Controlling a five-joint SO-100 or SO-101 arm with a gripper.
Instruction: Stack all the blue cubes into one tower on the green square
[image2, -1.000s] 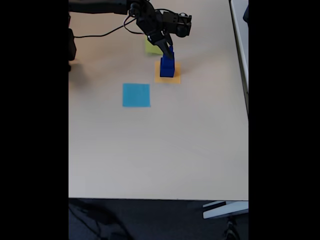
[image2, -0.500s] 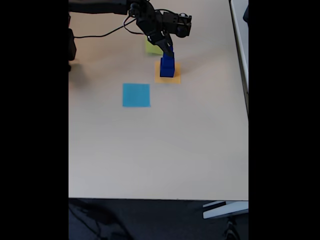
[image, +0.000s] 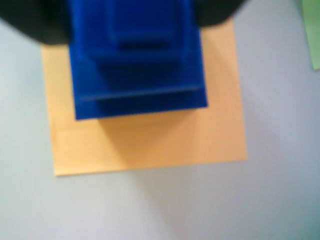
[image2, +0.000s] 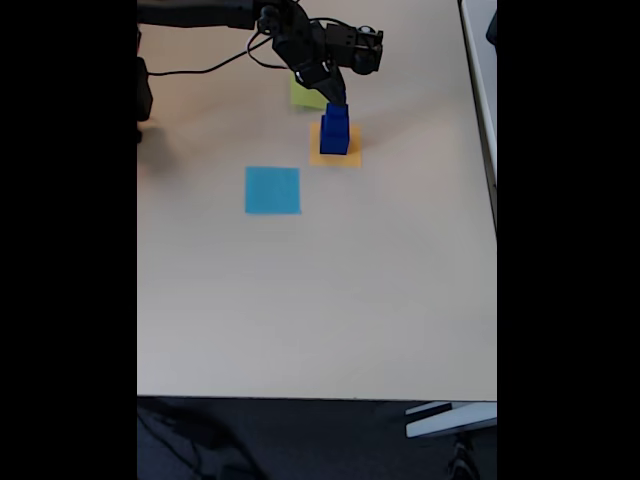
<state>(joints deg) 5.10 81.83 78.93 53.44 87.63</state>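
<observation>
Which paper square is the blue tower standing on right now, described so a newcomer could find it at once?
In the fixed view, start at the black arm along the table's far edge; the blue cubes stand stacked just below its gripper. Under them lies the orange-yellow square. It sits between the green square behind it and the light blue square nearer the camera, and it alone carries anything.

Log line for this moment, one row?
blue cubes: stacked as tower | on: orange square, not green square | claw: around tower's top cube, state unclear
</observation>
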